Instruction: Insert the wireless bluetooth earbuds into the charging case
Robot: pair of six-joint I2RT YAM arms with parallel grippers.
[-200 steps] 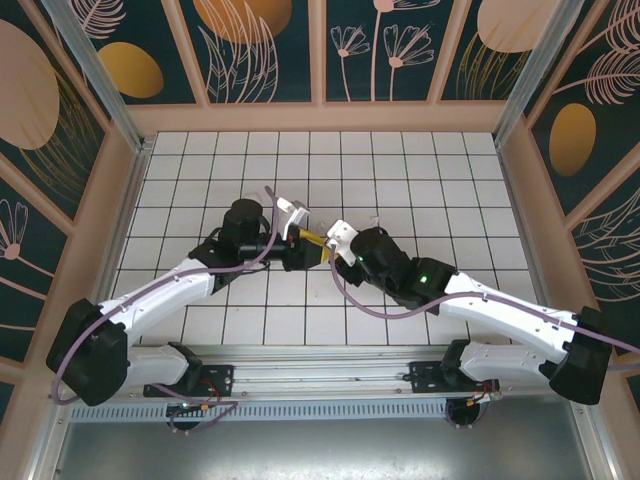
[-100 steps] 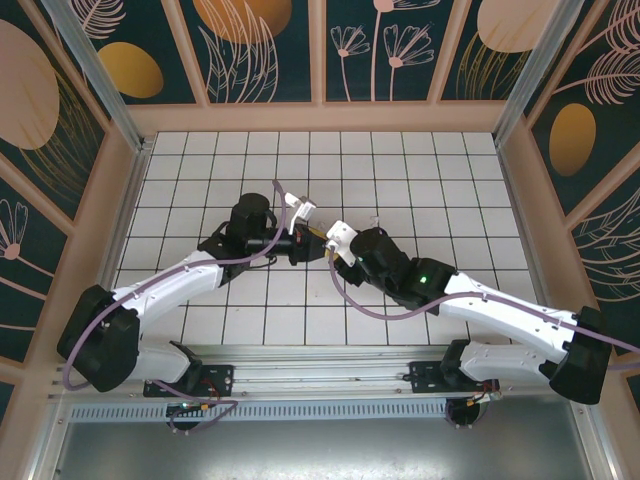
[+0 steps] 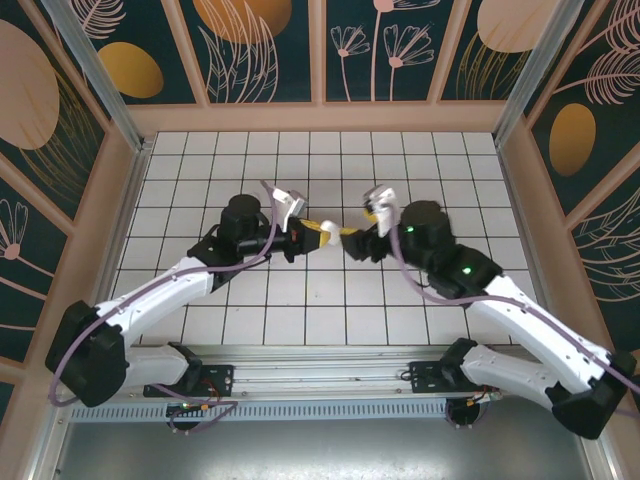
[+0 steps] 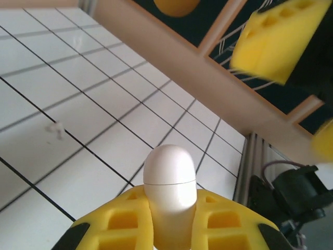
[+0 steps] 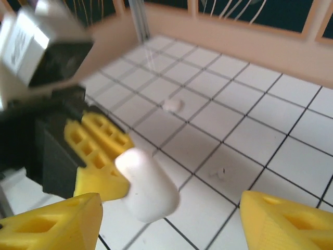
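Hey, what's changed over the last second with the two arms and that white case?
The right gripper has drawn back to the right, away from the left gripper, as its arm swung farther up the table. It now stands open, apart from the charging case. The left gripper has hardly moved and has just shut on the closed case.

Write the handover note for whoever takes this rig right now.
Left gripper: shut on the charging case, held off the tiles, lid closed.
Right gripper: open, fingers facing the case, not touching it.
Earbuds: two small white bits on the tiles beyond the case, blurred.
Done: case in hand.
Left: open the lid, pick each bud up, seat it inside.
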